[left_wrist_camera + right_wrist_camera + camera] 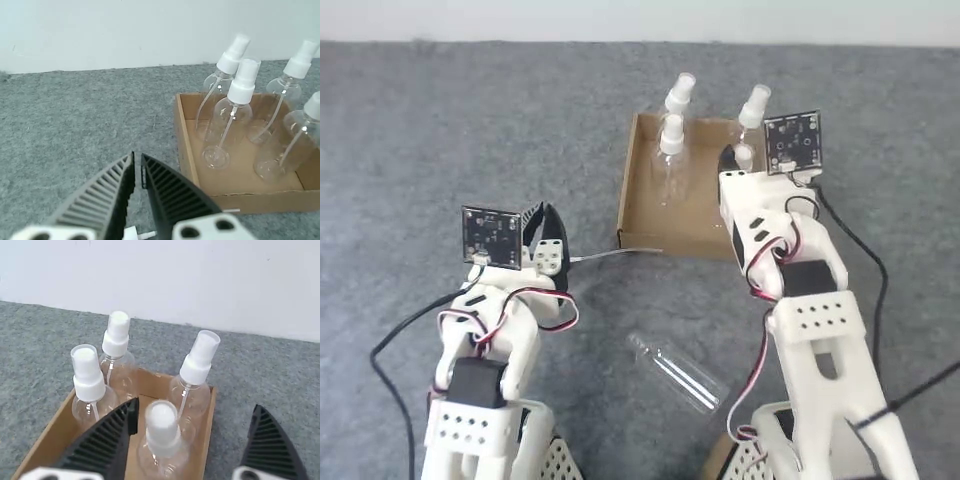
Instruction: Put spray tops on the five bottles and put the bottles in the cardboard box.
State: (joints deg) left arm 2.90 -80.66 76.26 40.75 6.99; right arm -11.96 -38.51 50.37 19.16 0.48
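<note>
1. Four capped bottles stand upright inside the cardboard box, so you are on the fifth bottle: cap it, then box it.
2. Your left gripper sits off the box's left side, shut and empty above the one loose spray top on the carpet. The top's thin dip tube points along the box's near wall.
3. Your right gripper hangs over the box's right half. Its jaws are spread wide either side of a capped bottle, and it grasps nothing.
4. The bare bottle lies on its side on the grey carpet, on the near side of the box and apart from it. It is clear plastic and uncapped, with its neck end closer to the box than its base.
5. Next, I judge, you should bring the right gripper out of the box to stand that bottle up and steady it. The left can then pick up the top and thread the tube into the narrow neck. Expect the smooth round body to roll or slip if you pinch it off-centre.
</note>
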